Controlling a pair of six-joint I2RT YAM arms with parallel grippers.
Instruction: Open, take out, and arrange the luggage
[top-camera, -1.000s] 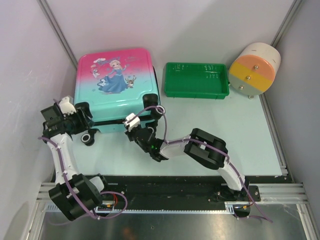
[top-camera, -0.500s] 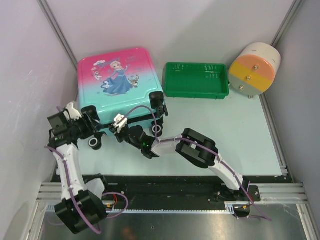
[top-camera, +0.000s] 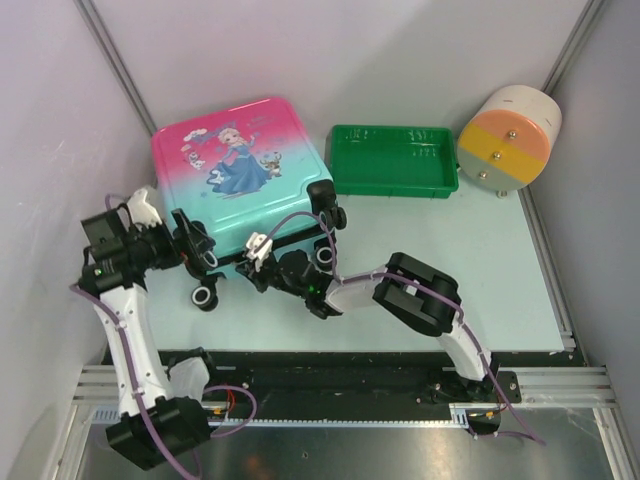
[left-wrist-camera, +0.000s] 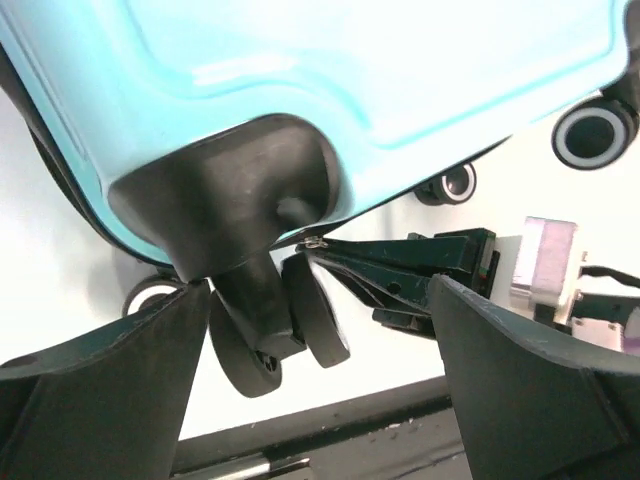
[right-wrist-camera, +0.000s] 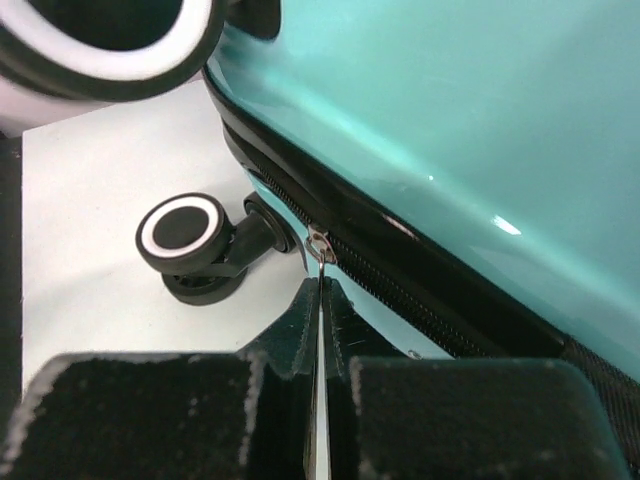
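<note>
Teal hard-shell luggage (top-camera: 240, 165), upper left, seems stiff and slippery; closed right fingers (right-wrist-camera: 308, 315) pinch its zipper pull (right-wrist-camera: 320, 243), the best hold; left fingers (left-wrist-camera: 520, 380) spread wide, empty.

Luggage (top-camera: 240, 170): 1. Casters (left-wrist-camera: 592, 135) on it: 4 counted in the left wrist view; the nearest has twin wheels. Zipper pull (right-wrist-camera: 320, 243): 1 seen. Green tray (top-camera: 393, 187): 1. White-and-orange cylinder (top-camera: 508, 135): 1. Tabletop (top-camera: 450, 260): 1. Robot arms: 2, left arm (top-camera: 125, 320) and right arm (top-camera: 420, 300). Grippers: 2, one per arm, left gripper (top-camera: 190, 240) and right gripper (right-wrist-camera: 320, 288), each with 2 jaws.
</note>
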